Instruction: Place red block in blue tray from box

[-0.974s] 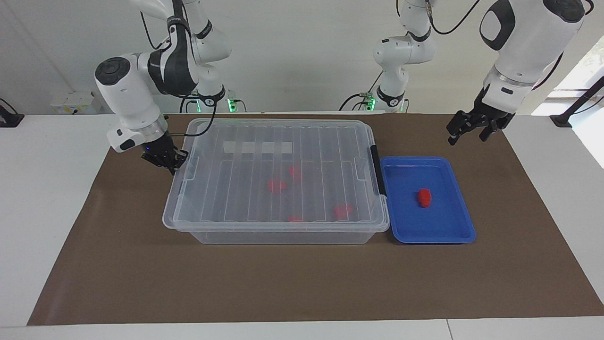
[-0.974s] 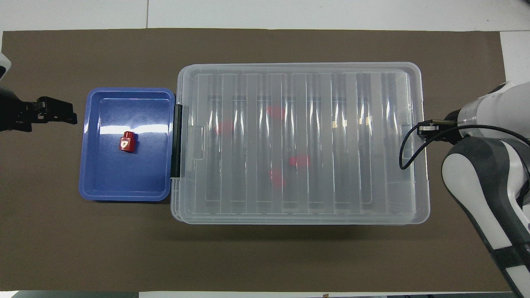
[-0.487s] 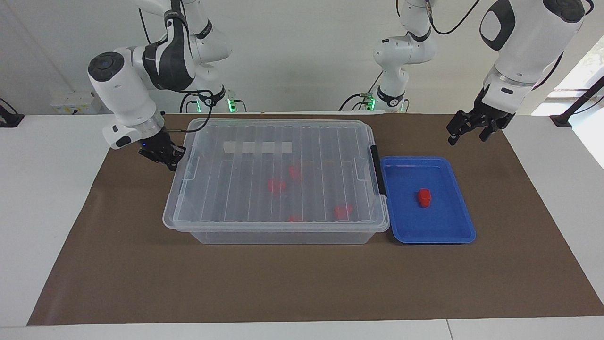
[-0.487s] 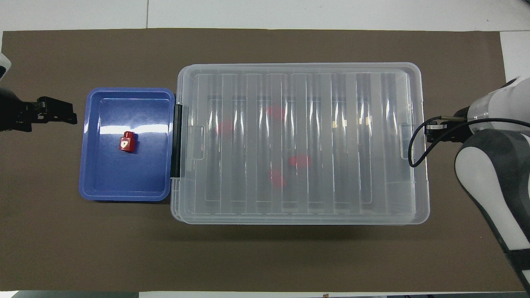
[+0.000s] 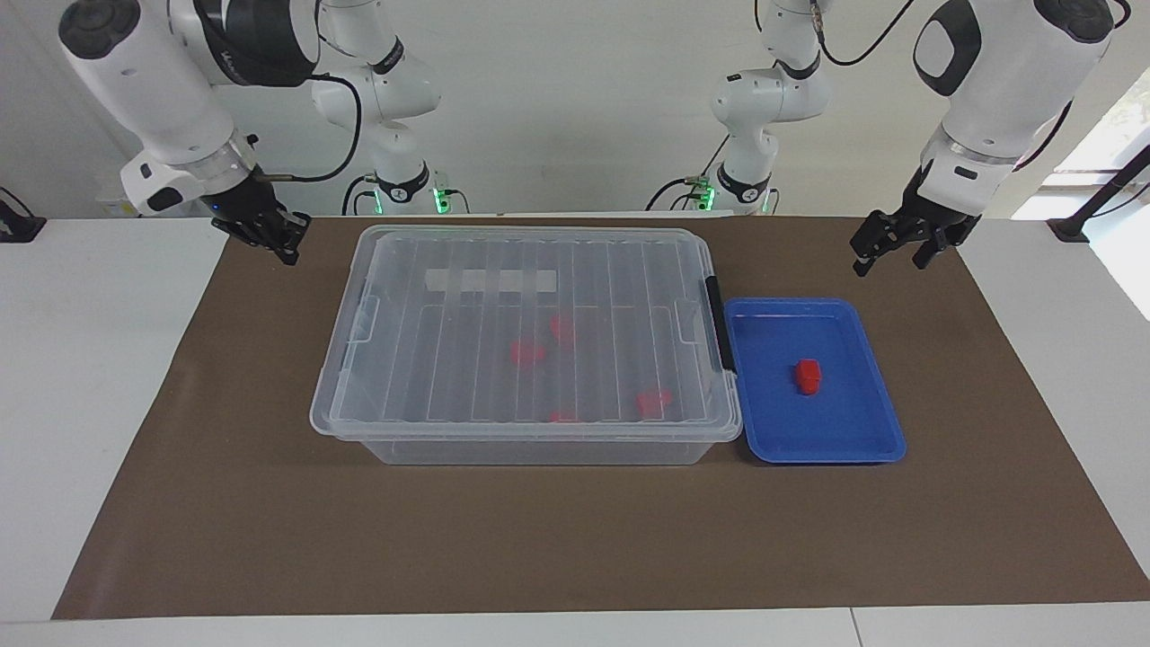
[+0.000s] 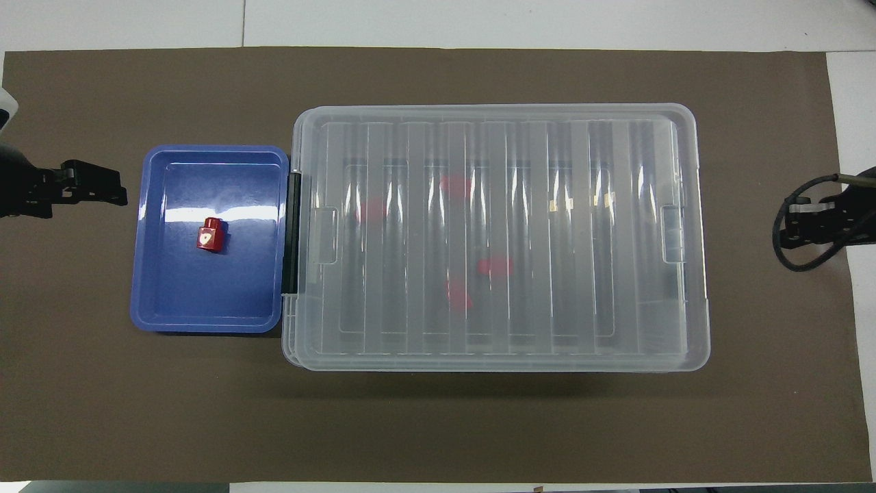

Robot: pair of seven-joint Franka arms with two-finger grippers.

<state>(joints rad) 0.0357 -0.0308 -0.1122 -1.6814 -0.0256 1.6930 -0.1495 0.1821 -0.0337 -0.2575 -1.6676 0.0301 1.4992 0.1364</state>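
Red block (image 5: pixel 809 376) lies in blue tray (image 5: pixel 876 431), well apart from both raised pincers, the left (image 5: pixel 891 250) spread.

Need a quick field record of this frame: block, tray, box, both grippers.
red block: lying in the blue tray, nothing touching it
blue tray: on the brown mat, beside the box at the left arm's end
box: clear lid on, black clip handle on the tray side
inside box: several red pieces seen through the lid
left gripper: open, empty, above the mat near the tray
right gripper: empty, above the mat off the box's other end
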